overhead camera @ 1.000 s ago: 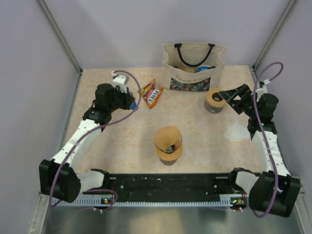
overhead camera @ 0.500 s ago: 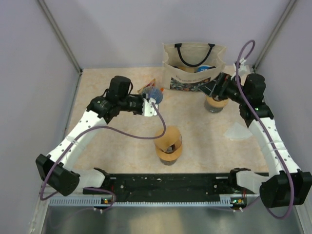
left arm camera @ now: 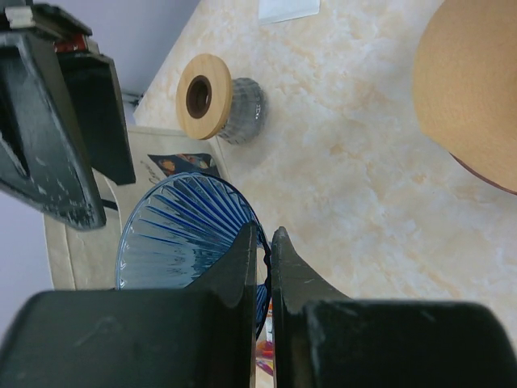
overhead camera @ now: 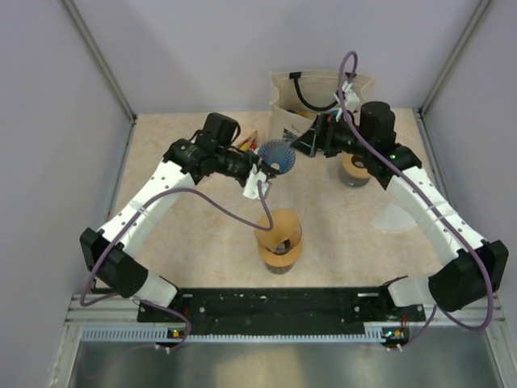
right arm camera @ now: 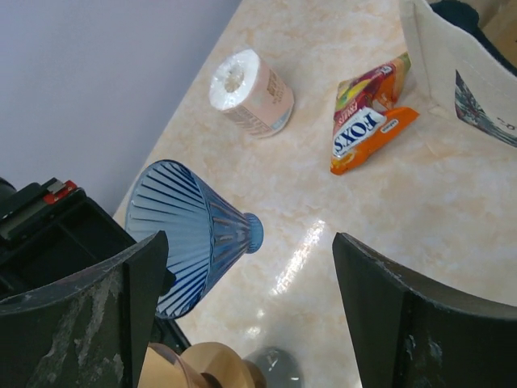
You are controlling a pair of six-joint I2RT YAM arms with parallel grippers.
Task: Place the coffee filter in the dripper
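The dripper (overhead camera: 277, 156) is a blue ribbed cone held in the air upright over the back middle of the table. My left gripper (overhead camera: 261, 170) is shut on its rim. In the left wrist view the fingertips (left arm camera: 252, 242) pinch the dripper's (left arm camera: 182, 234) edge. My right gripper (overhead camera: 311, 142) hangs open just right of it. In the right wrist view the dripper (right arm camera: 194, 230) lies by the left finger, its narrow end between the wide jaws of the right gripper (right arm camera: 252, 246). The coffee filter (overhead camera: 393, 218), a white folded paper, lies at the table's right; its corner (left arm camera: 288, 8) shows in the left wrist view.
A tan hourglass-shaped vessel (overhead camera: 279, 238) stands at front centre. A glass jar with a wooden lid (overhead camera: 354, 167) sits under the right arm. A cloth tote bag (overhead camera: 323, 113) stands at the back. A FOX'S snack packet (right arm camera: 367, 129) and a paper roll (right arm camera: 250, 93) lie at the back left.
My left arm has carried the dripper up and to the right, toward the back middle. My right arm has swung left to meet it, and its jaws have narrowed a little.
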